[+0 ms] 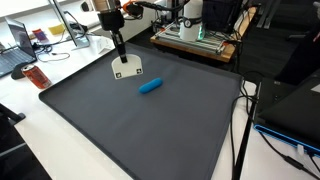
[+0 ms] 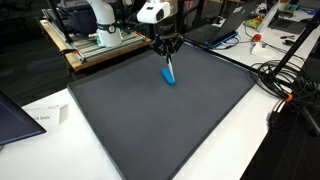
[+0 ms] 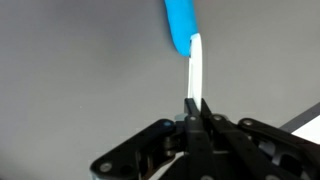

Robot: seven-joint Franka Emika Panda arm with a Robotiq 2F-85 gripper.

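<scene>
Wrist view only gives us the white card [image 3: 194,68] edge-on, so it reads as a thin pale strip and we can't see its face there. The hand [image 3: 196,106] is clenched on the card's near edge, black fingers pressed tight on both sides with no gap.

In an exterior view the card [image 1: 127,68] shows its broad side. It's flat, stiff-looking and roughly rectangular with soft corners, and it has a few black dots too tiny for us to read. It is held up in the hand [image 1: 120,54], near a back corner of the dark mat [image 1: 130,130]. Its lower edge hangs well above the mat.

Next out is a blue cylinder [image 1: 151,86], smooth and plasticky with rounded ends, lying flat on the mat near the card. In the wrist view its far end is cut off by the frame and it seems to meet the card's tip, but from the side we see a gap.

The mat is matte dark grey on a white surface [image 1: 40,145], with black cables [image 1: 240,130] along one edge.
</scene>
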